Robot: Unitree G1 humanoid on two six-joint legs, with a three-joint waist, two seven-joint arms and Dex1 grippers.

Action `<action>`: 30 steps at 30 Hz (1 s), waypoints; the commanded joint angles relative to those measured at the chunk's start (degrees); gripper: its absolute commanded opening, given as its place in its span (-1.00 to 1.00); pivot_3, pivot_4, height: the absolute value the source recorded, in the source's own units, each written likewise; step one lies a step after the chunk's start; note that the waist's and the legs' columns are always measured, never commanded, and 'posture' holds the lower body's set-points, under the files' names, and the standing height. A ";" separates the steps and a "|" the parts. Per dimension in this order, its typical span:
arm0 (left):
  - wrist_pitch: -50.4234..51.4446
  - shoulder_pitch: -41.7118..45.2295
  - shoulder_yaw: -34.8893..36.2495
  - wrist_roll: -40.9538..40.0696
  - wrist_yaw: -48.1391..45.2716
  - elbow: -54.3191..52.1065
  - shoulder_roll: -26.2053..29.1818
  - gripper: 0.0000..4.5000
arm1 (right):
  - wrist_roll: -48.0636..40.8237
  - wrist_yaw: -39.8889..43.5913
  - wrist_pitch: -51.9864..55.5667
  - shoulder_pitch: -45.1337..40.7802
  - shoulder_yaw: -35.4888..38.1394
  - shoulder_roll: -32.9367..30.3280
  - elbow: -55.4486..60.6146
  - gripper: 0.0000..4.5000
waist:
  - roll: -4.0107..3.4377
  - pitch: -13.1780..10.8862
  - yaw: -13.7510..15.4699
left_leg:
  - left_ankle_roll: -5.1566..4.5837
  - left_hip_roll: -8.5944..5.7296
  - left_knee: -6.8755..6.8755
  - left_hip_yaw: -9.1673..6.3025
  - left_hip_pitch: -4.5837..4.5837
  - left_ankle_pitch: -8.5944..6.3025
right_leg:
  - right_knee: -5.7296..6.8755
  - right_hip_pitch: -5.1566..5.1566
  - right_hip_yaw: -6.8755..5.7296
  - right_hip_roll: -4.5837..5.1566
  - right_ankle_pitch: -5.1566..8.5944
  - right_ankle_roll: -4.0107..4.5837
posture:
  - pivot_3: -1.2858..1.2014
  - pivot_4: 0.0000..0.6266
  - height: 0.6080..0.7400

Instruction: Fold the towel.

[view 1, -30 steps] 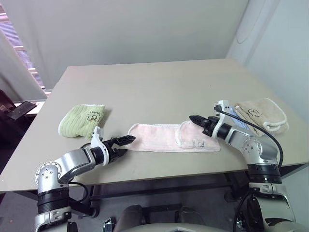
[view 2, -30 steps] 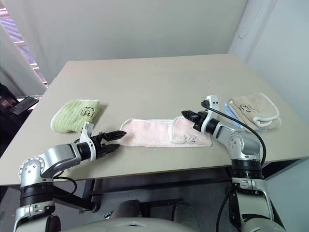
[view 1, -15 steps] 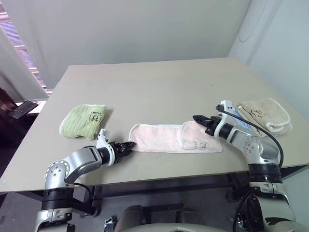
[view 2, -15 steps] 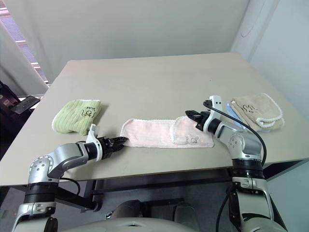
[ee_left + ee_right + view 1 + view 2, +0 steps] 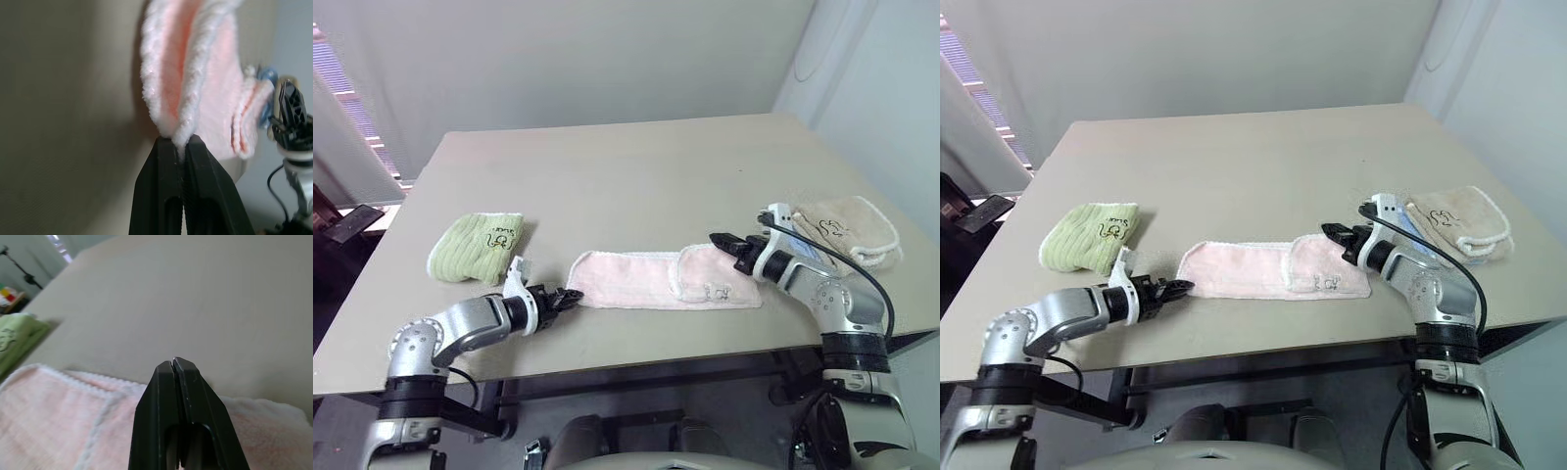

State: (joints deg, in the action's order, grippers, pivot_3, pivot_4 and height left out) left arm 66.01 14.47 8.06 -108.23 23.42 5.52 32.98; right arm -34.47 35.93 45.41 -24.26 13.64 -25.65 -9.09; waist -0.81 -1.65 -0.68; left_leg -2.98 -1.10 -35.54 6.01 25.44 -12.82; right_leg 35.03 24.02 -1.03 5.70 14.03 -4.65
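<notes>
Pink terry, the towel (image 5: 656, 279) is lying as a long strip near the front edge of the table (image 5: 607, 166), roughly midway between its left and right edges, with its right end doubled back over itself and showing white trim. At the strip's left end, the left gripper (image 5: 570, 297) is pinching the cloth: in the left wrist view its black fingers (image 5: 161, 191) are squeezing together on a bunched fold of the towel's edge. At the right end, the right gripper (image 5: 718, 241) is hovering just above the doubled-back flap, its jaws pressing together with nothing between them. Toward the left edge of the table, a folded green towel (image 5: 478, 246) is resting well apart from the pink one. Close to the right edge, a folded beige towel (image 5: 847, 227) is sitting just behind the right arm.
</notes>
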 commanded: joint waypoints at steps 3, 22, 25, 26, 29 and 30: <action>4.22 8.59 0.42 6.51 -13.81 1.18 5.04 -0.98 | -8.22 5.86 3.57 2.16 3.52 -3.50 11.78 -1.00 | 0.03 -0.01 -0.01 | 0.00 -0.01 0.13 0.08 0.01 0.00 | -0.02 0.12 -0.01 0.01 0.00 0.00 | 0.03 -1.00 0.85; 6.69 37.53 -19.74 41.74 -56.89 9.45 -14.33 -0.98 | -10.88 3.90 4.22 20.71 13.83 -12.07 21.79 -1.00 | 0.38 -0.25 0.04 | 0.06 -0.05 0.11 0.20 0.01 0.07 | -0.08 0.07 -0.89 0.51 0.01 0.01 | 0.03 -1.00 0.85; 2.36 39.31 -25.54 49.71 -64.83 12.43 -18.21 -0.98 | -10.33 2.00 4.04 23.82 16.39 -11.75 23.03 -1.00 | 0.39 -0.27 0.04 | 0.04 -0.04 0.00 0.17 0.00 0.06 | -0.08 0.05 -0.91 0.52 0.01 0.01 | 0.03 -1.00 0.85; 0.88 40.07 -27.02 52.08 -67.03 14.37 -19.95 -0.98 | -10.18 1.13 3.99 24.93 17.32 -11.52 23.49 -1.00 | 0.41 -0.28 0.16 | 0.02 -0.04 -0.04 0.16 0.01 0.05 | -0.08 0.01 -0.93 0.52 0.01 0.02 | 0.03 -1.00 0.85; -3.11 42.02 -29.88 58.97 -72.39 20.68 -24.03 -0.98 | -10.94 -0.83 3.90 27.08 19.31 -10.84 25.38 -1.00 | 0.38 -0.34 0.21 | -0.15 -0.04 -0.31 0.09 0.05 -0.06 | -0.09 0.08 -1.04 0.58 0.01 0.01 | 0.03 -1.00 0.85; -4.51 42.50 -30.62 61.12 -73.97 22.77 -25.36 -0.98 | -11.16 -1.53 3.86 27.57 19.86 -10.60 25.91 -1.00 | 0.39 -0.35 0.15 | -0.21 -0.04 -0.37 0.09 0.06 -0.09 | -0.09 0.06 -1.05 0.59 0.01 0.01 | 0.03 -1.00 0.85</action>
State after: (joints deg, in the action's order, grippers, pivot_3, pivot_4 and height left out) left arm 64.13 54.94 -22.04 -50.04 -47.69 26.85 8.12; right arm -44.25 35.36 50.30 3.56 31.04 -36.48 14.13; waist -0.43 -2.00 -0.53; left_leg -3.27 -1.14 -35.98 6.11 25.49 -12.95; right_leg 34.94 24.04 -2.07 6.29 14.04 -4.64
